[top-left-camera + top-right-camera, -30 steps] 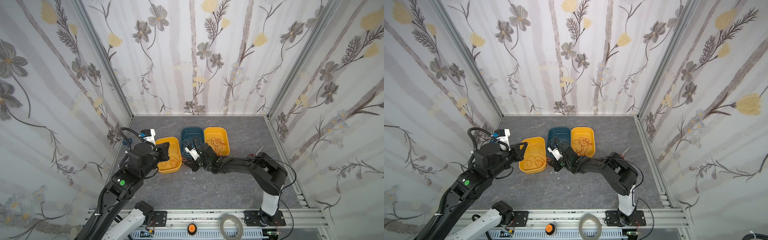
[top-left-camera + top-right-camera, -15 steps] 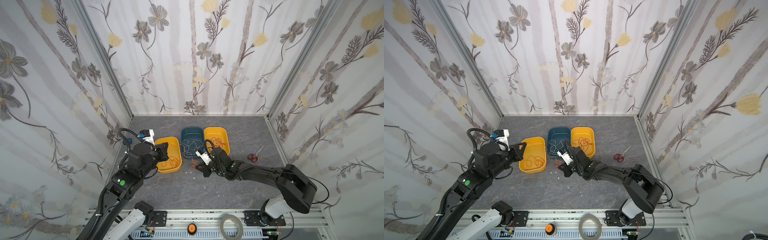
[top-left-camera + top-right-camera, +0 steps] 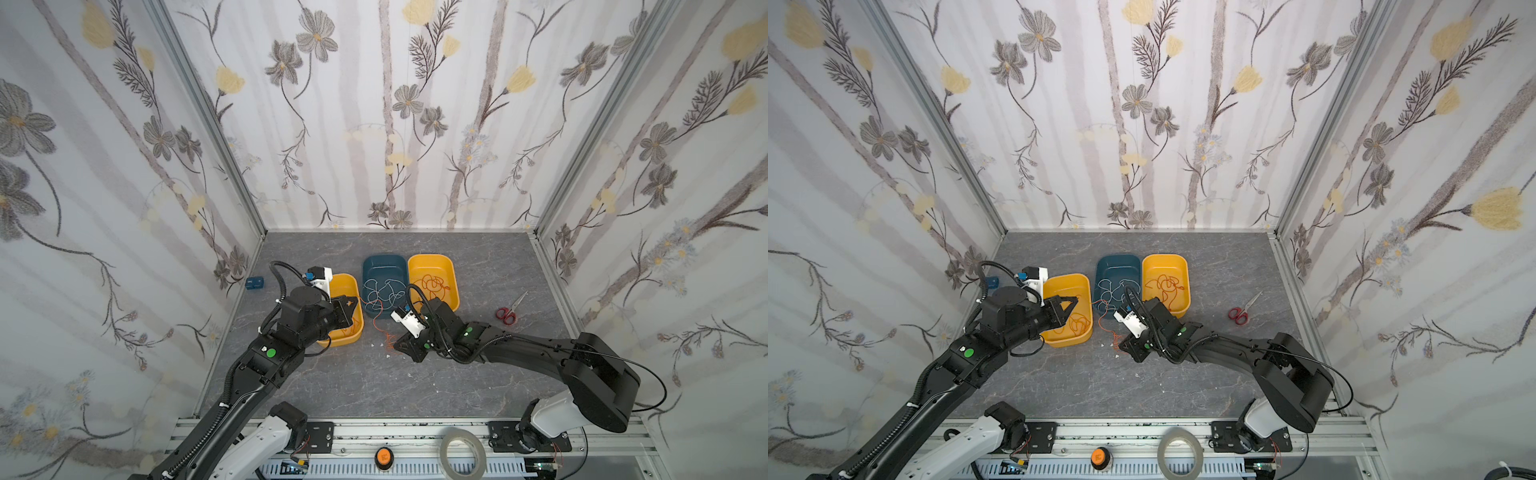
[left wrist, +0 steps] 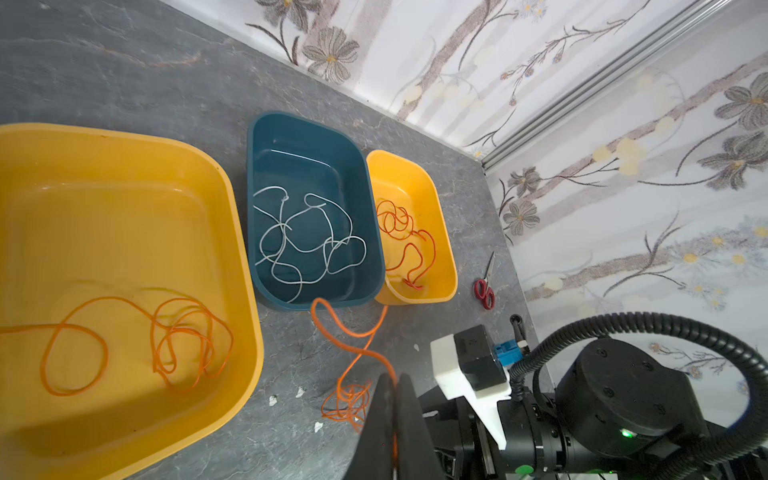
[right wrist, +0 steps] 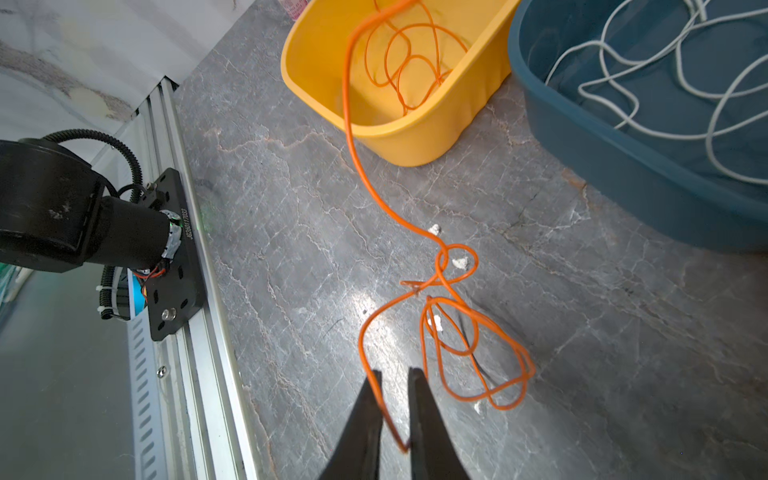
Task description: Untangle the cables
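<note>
My right gripper (image 5: 395, 372) sits low over the table (image 3: 374, 395), jaws a narrow gap apart. The orange cable (image 5: 356, 166) runs into that gap, but I cannot tell from the wrist view whether anything deeper in pinches it.

Just past the fingertips, towards the far left, the cable lies in a loose tangle (image 5: 442, 272) of loops on the table. From there one strand climbs left and far to my left gripper (image 4: 392, 380), which is clamped on it above the left tray (image 4: 245, 266).

So the cable's long axis runs from near right to far left with an arm at each end, and the tangle is much nearer the right arm.

More orange loops lie in the left tray. The white cable (image 4: 307, 241) is in the blue tray (image 4: 316, 120) and the red cable (image 4: 392, 222) in the right tray (image 4: 399, 156), both apart from the tangle.

The grey stone-look surface holds only small white scraps (image 5: 459, 262) around the tangle. Scissors (image 3: 506, 314) lie towards the right wall.
</note>
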